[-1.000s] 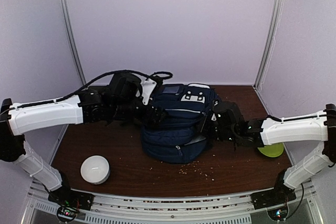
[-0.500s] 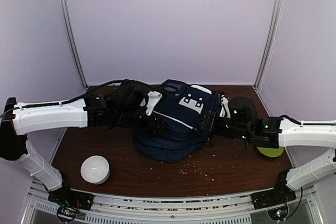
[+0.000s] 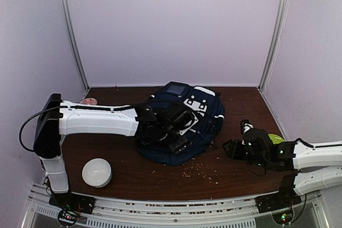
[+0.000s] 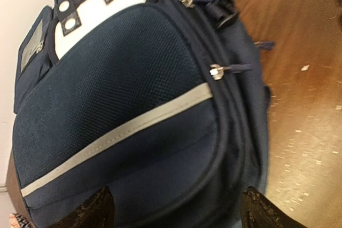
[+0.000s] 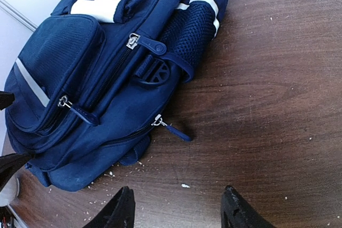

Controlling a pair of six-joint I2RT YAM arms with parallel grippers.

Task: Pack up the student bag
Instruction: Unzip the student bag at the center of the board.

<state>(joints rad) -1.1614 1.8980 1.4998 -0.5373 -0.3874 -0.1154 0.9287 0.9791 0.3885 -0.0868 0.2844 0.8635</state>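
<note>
The left gripper (image 4: 176,212) hung wide open over the bag (image 3: 206,111), gripping nothing, while the right gripper (image 5: 179,209) stood open and empty beside it.

green object (image 3: 276,138): was mostly hidden by arm (image 3: 315,156) behind right pincer (image 5: 178,209)
student bag (image 4: 123,121): was cropped under left pincer (image 4: 176,212)

The brown table (image 3: 133,177) bears the student bag (image 3: 207,117), a white bowl (image 3: 96,172), a green disc (image 3: 276,138) and scattered crumbs (image 3: 199,170).

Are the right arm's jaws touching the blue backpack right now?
Apart. The right wrist view shows bare brown table between the right jaws and the student bag's near edge.
</note>
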